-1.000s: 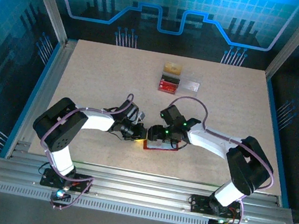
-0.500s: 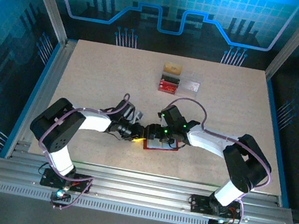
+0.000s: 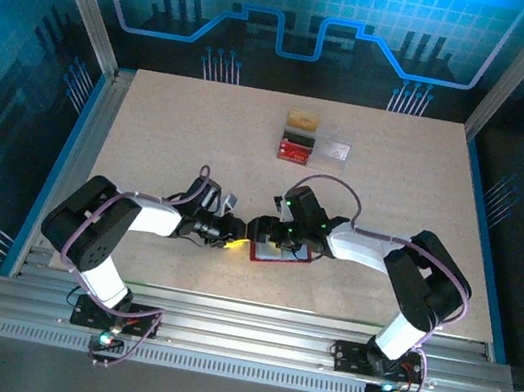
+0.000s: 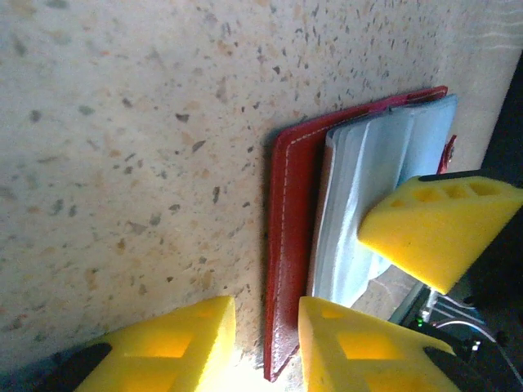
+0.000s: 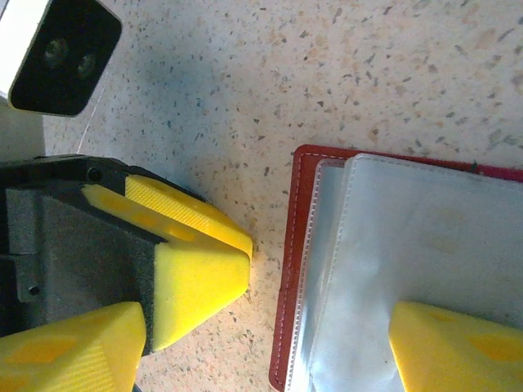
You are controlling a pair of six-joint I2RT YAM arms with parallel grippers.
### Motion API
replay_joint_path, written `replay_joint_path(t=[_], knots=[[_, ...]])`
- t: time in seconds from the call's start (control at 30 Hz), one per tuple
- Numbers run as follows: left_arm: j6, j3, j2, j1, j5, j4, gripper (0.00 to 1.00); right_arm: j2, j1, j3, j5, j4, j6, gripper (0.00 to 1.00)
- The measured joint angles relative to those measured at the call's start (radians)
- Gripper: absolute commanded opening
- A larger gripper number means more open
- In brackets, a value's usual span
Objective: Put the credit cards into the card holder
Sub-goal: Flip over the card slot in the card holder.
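The card holder (image 3: 279, 253), a dark red wallet, lies open on the table between both grippers, and its clear plastic sleeves (image 4: 368, 184) face up. My left gripper (image 4: 265, 351) is nearly closed, its yellow fingers straddling the corner of the red cover (image 4: 290, 245). It sits at the wallet's left edge (image 3: 235, 242). My right gripper (image 5: 261, 359) is open wide over the wallet, one fingertip (image 5: 458, 343) resting on the sleeves (image 5: 409, 237). No loose credit card lies between either pair of fingers. In the close views the credit cards are out of sight.
At the back middle of the table sit a small tan block (image 3: 303, 120), dark red ribbed pieces (image 3: 296, 147) and a pale clear rectangular box (image 3: 333, 150); whether cards lie in it I cannot tell. The left gripper's finger (image 5: 196, 261) is close beside the wallet.
My left gripper has shifted slightly left while staying at the wallet's left edge. The right gripper has shifted slightly left while staying over the wallet.
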Motion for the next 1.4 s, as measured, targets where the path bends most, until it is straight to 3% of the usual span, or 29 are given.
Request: replay_joint_path(t=[0.1,0.53,0.67,0.77,1.03,1.4], knots=[[-0.046,-0.025,-0.014,0.008,0.006,0.015,0.2,0.003,0.0,-0.016,-0.016,0.033,-0.001,0.75],[-0.155,-0.011,-0.141,0.077,-0.006,-0.053,0.16,0.028,-0.033,-0.042,-0.106,0.109,-0.009,0.63],[-0.156,0.057,-0.136,0.083,-0.004,-0.081,0.07,0.041,-0.039,-0.045,-0.124,0.129,-0.013,0.56],[-0.158,0.115,-0.093,0.083,0.012,-0.078,0.01,0.053,-0.04,-0.045,-0.135,0.14,-0.021,0.49],[-0.155,0.203,0.04,0.029,0.054,-0.08,0.0,0.074,-0.053,-0.045,-0.156,0.144,-0.036,0.31],[-0.141,0.209,0.166,-0.006,0.067,-0.08,0.0,0.076,-0.059,-0.044,-0.157,0.129,-0.05,0.32]])
